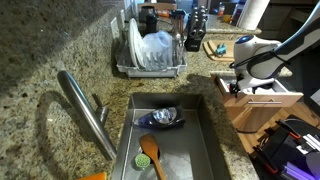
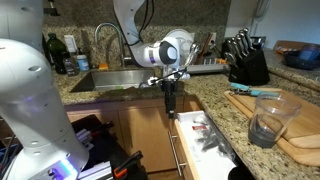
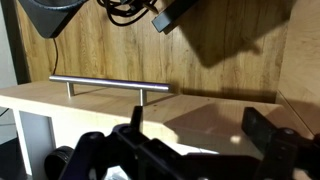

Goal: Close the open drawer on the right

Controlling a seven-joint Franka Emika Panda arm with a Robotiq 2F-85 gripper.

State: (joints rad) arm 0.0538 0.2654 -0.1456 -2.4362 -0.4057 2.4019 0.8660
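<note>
The drawer (image 1: 262, 112) stands pulled out of the counter; it has light tan wood sides and a white inside with small items. In an exterior view (image 2: 205, 135) it reaches toward the camera. My gripper (image 1: 238, 86) hangs over the drawer's sink-side edge and points down (image 2: 170, 100). In the wrist view its two fingers (image 3: 200, 125) are spread apart with nothing between them, over a tan wood surface (image 3: 200, 110). A steel bar handle (image 3: 110, 85) on a wood panel lies behind.
A steel sink (image 1: 205, 140) with a bottle and a wooden spatula (image 1: 150, 152) lies beside the drawer. A dish rack (image 1: 150, 50) stands behind it. A knife block (image 2: 245, 62) and a cutting board with a glass (image 2: 265, 118) sit on the granite counter.
</note>
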